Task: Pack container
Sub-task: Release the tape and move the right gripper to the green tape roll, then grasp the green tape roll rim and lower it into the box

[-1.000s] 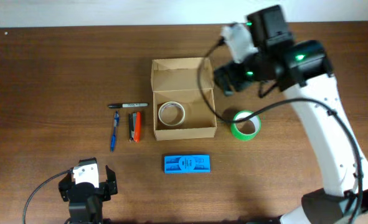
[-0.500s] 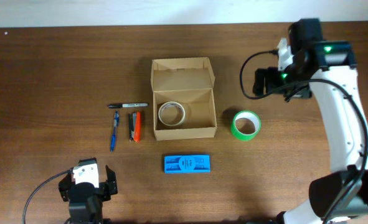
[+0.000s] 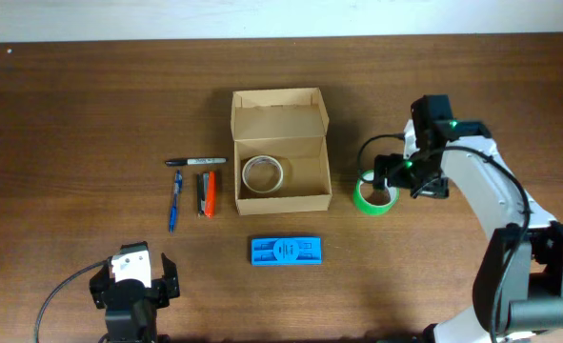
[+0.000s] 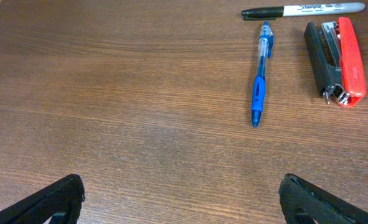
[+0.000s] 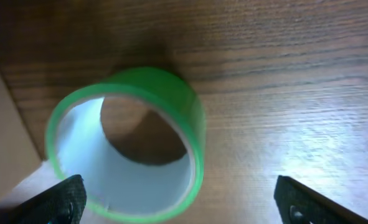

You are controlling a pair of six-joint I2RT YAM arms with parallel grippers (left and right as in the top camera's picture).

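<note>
Worktop (image 3: 71, 114): dark wood grain; I see a pale wall (image 3: 262, 19) beyond.
Left claw (image 4: 180, 199): spread, empty.
Right claw (image 5: 180, 196): spread above green tape (image 5: 196, 124).

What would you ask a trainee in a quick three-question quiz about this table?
1. True or false: the container is empty.
2. Pick one. Seen from overhead, the green tape roll lies: A) inside the container; B) to the right of it; C) to the left of it.
3. Short answer: which gripper hovers over the green tape roll, and how do its jaws stand?

Key
1. False: a white tape roll lies inside.
2. B.
3. The right gripper, jaws open.
</note>
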